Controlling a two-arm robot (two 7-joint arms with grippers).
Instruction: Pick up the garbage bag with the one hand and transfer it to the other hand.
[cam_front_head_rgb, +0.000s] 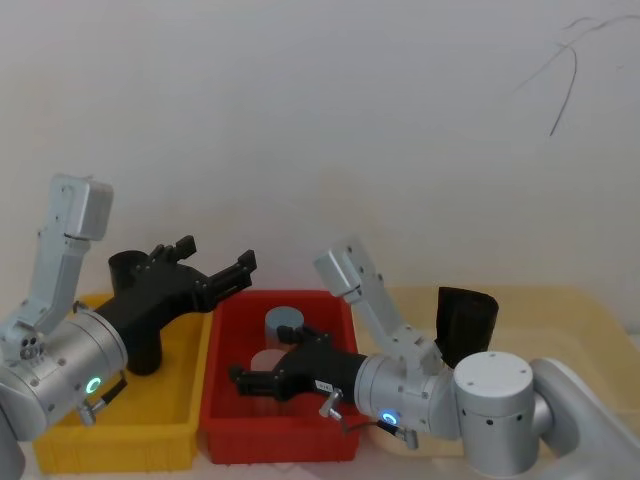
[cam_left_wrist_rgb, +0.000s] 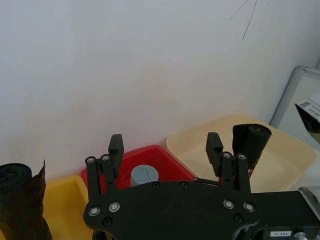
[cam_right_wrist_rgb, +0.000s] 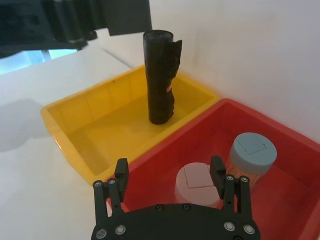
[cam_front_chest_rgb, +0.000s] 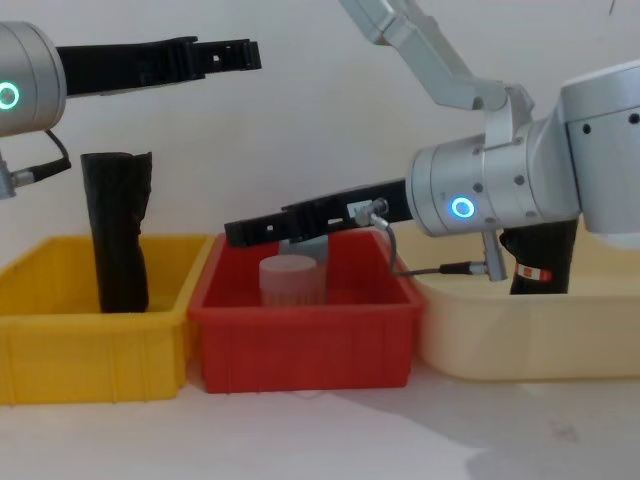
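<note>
The left gripper (cam_front_head_rgb: 215, 255) hangs in the air above the seam between the red bin (cam_front_head_rgb: 275, 440) and the yellow bin (cam_front_head_rgb: 190, 400) on its left. Its fingers (cam_left_wrist_rgb: 116, 145) are spread wide with nothing between them and touch nothing. The bag (cam_right_wrist_rgb: 160, 75) stands upright in the yellow bin, near the wall shared with the red bin, below and just left of that gripper and apart from it; a small red-and-white label shows on its side. The right gripper (cam_right_wrist_rgb: 169, 167) reaches into the red bin from its right side, low over the rim. Its fingers (cam_right_wrist_rgb: 216, 170) are also wide apart and empty, poised above a pink-lidded jar (cam_right_wrist_rgb: 196, 180) without touching it. A grey-lidded jar (cam_right_wrist_rgb: 253, 150) stands just behind. A second black roll (cam_front_chest_rgb: 545, 250) stands in the beige bin (cam_front_chest_rgb: 520, 340) right of the red bin.
</note>
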